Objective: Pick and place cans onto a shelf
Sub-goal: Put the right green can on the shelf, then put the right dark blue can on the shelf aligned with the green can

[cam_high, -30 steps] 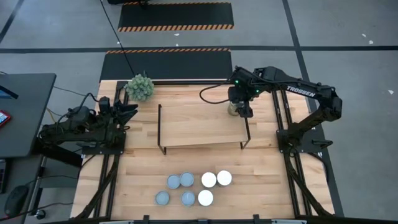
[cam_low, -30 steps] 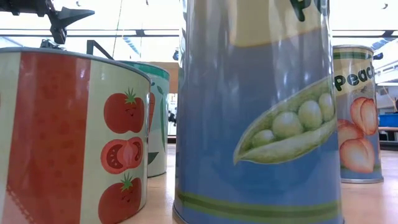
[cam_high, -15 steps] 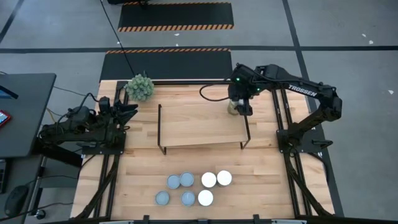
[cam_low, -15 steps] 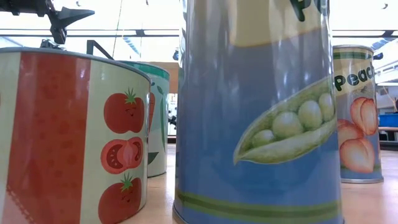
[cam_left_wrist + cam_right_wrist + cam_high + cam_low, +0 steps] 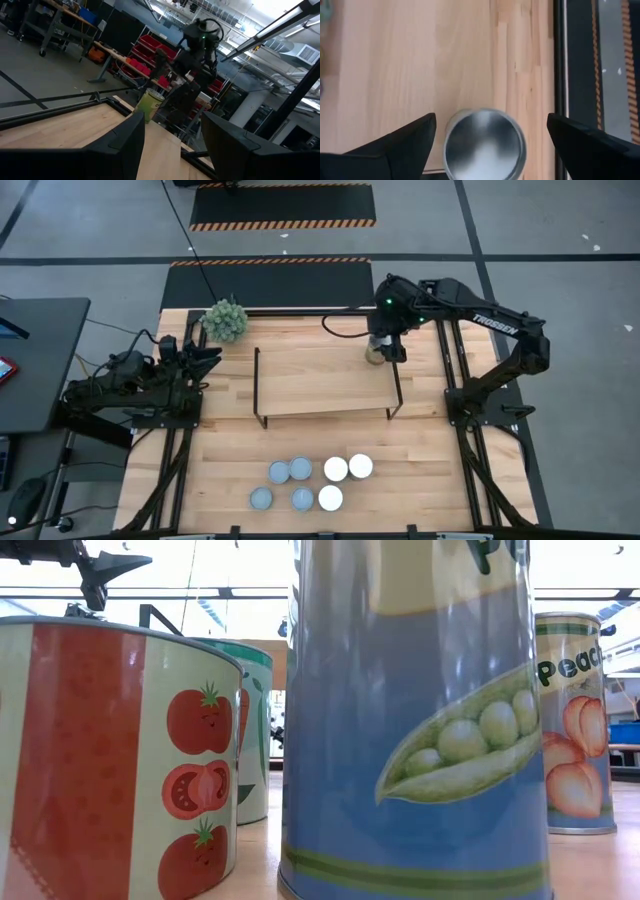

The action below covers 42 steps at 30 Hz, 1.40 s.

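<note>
One can with a silvery top stands upright on its base at the far right end of the light-wood shelf; it also shows in the high view. My right gripper hangs over it, open, with a finger well off to either side and touching nothing. Several more cans stand near the table's front edge, some with blue-grey tops and some with white tops. My left gripper is open and empty at the table's left edge.
A green ball-shaped plant stands at the far left corner of the table. The shelf's black end frames rise at both ends. In the low view the tomato can, pea can and peach can fill the foreground.
My right gripper has risen a little, still right over the can on the shelf. The can stays upright where it was.
</note>
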Motion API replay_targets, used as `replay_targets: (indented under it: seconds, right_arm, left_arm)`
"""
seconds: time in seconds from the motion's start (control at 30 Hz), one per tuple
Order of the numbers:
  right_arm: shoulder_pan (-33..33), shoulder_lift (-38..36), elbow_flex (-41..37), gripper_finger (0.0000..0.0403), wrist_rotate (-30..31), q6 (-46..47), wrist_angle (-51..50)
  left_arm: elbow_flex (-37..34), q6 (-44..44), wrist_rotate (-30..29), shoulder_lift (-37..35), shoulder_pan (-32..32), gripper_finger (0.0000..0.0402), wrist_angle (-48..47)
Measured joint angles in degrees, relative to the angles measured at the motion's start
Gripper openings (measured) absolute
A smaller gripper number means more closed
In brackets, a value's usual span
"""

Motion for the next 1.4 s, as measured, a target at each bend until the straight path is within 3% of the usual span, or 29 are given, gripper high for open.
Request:
replay_targets:
  seconds: [0.2,0.67,0.87,1.4]
  right_arm:
    - [6.67,0.0,1.24,0.0389,0.33,4.3,2.0]
    - [25.72,1.64,1.22,0.0389,9.3,20.27,12.52]
    - [30.51,6.17,1.22,0.0389,9.51,20.93,17.73]
    - [42.13,10.92,1.05,0.0389,13.79,37.18,17.68]
  left_arm:
    - [0.0,0.03,0.01,0.0,0.0,0.0201,0.0]
    - [0.0,0.49,0.01,0.0,0.0,0.0201,-0.02]
    - [0.0,0.54,0.01,0.0,0.01,0.0201,0.07]
    - [0.0,0.52,0.01,0.0,0.0,0.0201,0.33]
